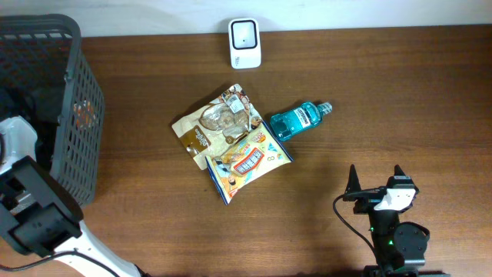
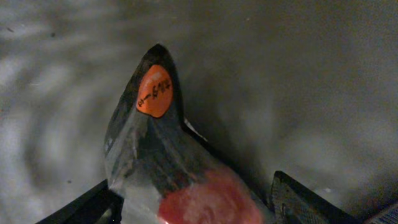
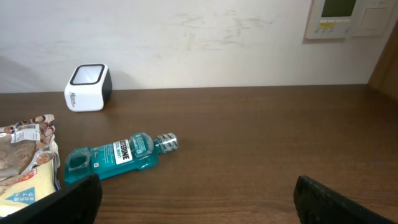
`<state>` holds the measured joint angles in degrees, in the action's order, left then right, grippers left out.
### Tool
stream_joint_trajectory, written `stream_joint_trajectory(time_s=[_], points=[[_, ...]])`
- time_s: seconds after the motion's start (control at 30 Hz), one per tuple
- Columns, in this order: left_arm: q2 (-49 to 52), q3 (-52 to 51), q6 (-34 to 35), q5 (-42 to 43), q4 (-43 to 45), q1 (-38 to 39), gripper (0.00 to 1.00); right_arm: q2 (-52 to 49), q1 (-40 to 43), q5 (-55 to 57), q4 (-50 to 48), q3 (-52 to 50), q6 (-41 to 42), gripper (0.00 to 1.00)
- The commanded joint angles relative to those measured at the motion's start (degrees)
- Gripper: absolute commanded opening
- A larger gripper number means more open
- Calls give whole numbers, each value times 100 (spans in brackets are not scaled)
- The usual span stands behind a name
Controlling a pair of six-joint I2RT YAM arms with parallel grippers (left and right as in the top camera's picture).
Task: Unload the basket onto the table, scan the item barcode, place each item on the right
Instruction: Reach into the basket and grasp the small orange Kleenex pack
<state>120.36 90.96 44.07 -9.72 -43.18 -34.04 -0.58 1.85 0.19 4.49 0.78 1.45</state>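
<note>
In the left wrist view a clear plastic packet (image 2: 161, 162) with dark and red contents and an orange price sticker (image 2: 154, 91) lies on a grey surface. My left gripper (image 2: 193, 190) is open around it, and the right finger (image 2: 298, 199) stands apart from the plastic. No barcode shows on the packet. The white scanner (image 1: 245, 33) stands at the table's back edge. My right gripper (image 1: 376, 174) hovers open and empty over the front right of the table, with a teal mouthwash bottle (image 3: 118, 155) ahead of it to the left.
A dark mesh basket (image 1: 77, 108) stands at the table's left end, with the left arm reaching into it. Two snack bags (image 1: 223, 123) (image 1: 247, 160) lie overlapped mid-table, touching the mouthwash bottle (image 1: 300, 120). A wall runs behind the scanner (image 3: 87, 87).
</note>
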Motion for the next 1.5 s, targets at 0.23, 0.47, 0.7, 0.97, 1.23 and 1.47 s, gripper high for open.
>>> stream_joint_trajectory(time_s=[0.23,0.47,0.7,0.97,1.23,1.47], points=[[286,-15,85,-66,136,-50,28,37,33,50,20,-46,4,98],[90,372,-516,11,-66,-63,15,37,33,50,20,-46,4,98],[-682,490,-511,481,-81,-63,13,37,33,50,20,-46,4,98],[-2048,490,-514,481,-83,-63,0,37,33,50,20,-46,4,98],[-1370,476,-1036,431,-789,-59,51,37,33,50,20,-46,4,98],[-186,476,-1567,326,-1204,-63,77,37,33,50,20,-46,4,98]])
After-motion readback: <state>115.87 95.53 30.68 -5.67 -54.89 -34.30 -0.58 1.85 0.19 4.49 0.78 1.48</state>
